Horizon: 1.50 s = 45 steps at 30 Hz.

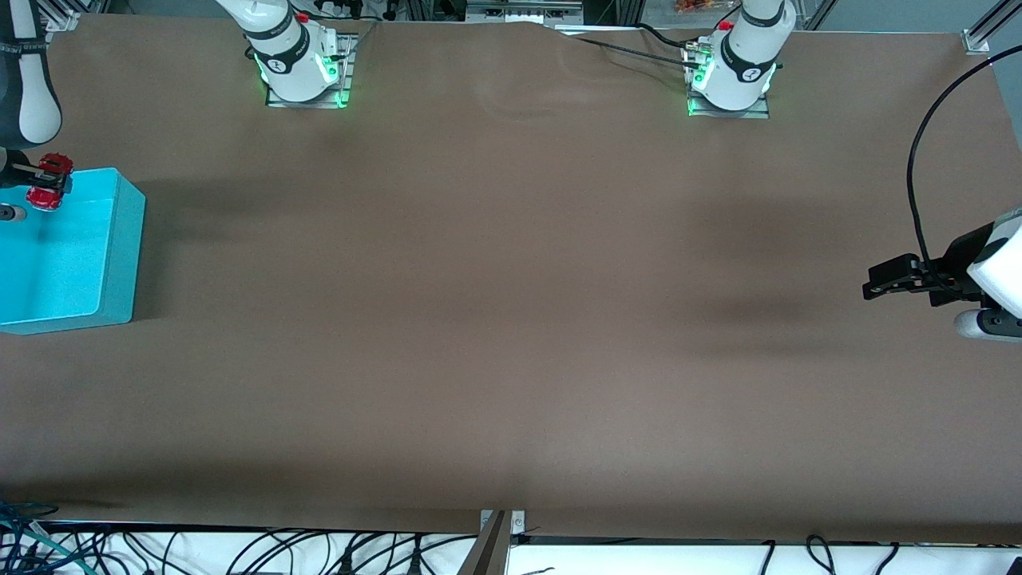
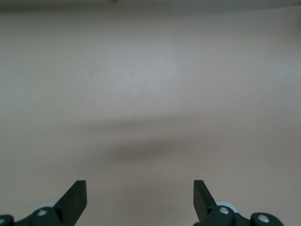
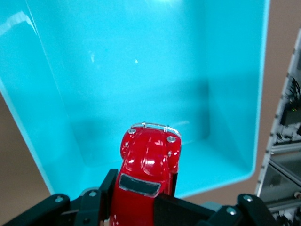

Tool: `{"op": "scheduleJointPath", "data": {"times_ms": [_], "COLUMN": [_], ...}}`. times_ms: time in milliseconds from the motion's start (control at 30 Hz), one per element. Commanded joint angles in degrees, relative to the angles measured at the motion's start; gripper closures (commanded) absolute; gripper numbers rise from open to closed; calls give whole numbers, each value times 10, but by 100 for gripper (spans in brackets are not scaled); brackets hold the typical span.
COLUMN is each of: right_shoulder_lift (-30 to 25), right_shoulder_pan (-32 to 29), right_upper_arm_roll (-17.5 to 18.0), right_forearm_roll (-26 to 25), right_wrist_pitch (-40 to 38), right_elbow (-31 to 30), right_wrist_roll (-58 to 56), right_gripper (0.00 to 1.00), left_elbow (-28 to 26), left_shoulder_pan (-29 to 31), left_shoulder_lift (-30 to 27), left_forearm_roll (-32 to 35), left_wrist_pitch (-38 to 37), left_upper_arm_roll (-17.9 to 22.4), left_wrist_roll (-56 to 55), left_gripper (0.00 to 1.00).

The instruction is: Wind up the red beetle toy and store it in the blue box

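Note:
My right gripper [image 1: 49,182] is shut on the red beetle toy [image 1: 48,181] and holds it in the air over the blue box [image 1: 120,239] at the right arm's end of the table. In the right wrist view the toy [image 3: 149,160] sits between the black fingers [image 3: 104,190], its nose over the box's inside [image 3: 141,70]. My left gripper [image 1: 872,284] is open and empty, hovering over bare table at the left arm's end; its fingertips [image 2: 77,193] show over the brown surface.
The brown table surface [image 1: 511,319] stretches between the two grippers. The arm bases [image 1: 302,64] stand along the table edge farthest from the front camera. Cables [image 1: 239,551] hang below the nearest edge.

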Motion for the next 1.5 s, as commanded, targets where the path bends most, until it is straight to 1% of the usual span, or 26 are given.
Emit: {"op": "scheduleJointPath", "data": {"times_ms": [0, 167, 400, 734, 1135, 1335, 1468], "right_shoulder_lift": [61, 86, 105, 153, 189, 220, 230], "right_shoulder_pan": [-21, -25, -40, -53, -62, -73, -76], "right_upper_arm_roll": [9, 10, 27, 27, 32, 32, 34], "right_forearm_roll": [52, 85, 130, 216, 225, 226, 227], "right_wrist_pitch": [3, 2, 1, 0, 6, 16, 23], "right_elbow": [58, 79, 88, 121, 138, 157, 158], "right_wrist_roll": [-75, -116, -165, -248, -254, -271, -273], "right_gripper": [100, 100, 100, 100, 100, 100, 100], "left_elbow": [19, 19, 19, 20, 20, 19, 20], "left_shoulder_pan": [0, 0, 0, 1, 0, 1, 0], "left_shoulder_lift": [9, 9, 9, 9, 9, 9, 9], "left_forearm_roll": [6, 6, 6, 6, 6, 6, 6], "left_wrist_pitch": [-7, -7, -7, -7, -7, -7, -7], "left_upper_arm_roll": [-2, -3, -3, -3, -3, -3, -3], "left_wrist_roll": [8, 7, 7, 8, 8, 7, 7], "left_gripper": [0, 0, 0, 0, 0, 0, 0]}}
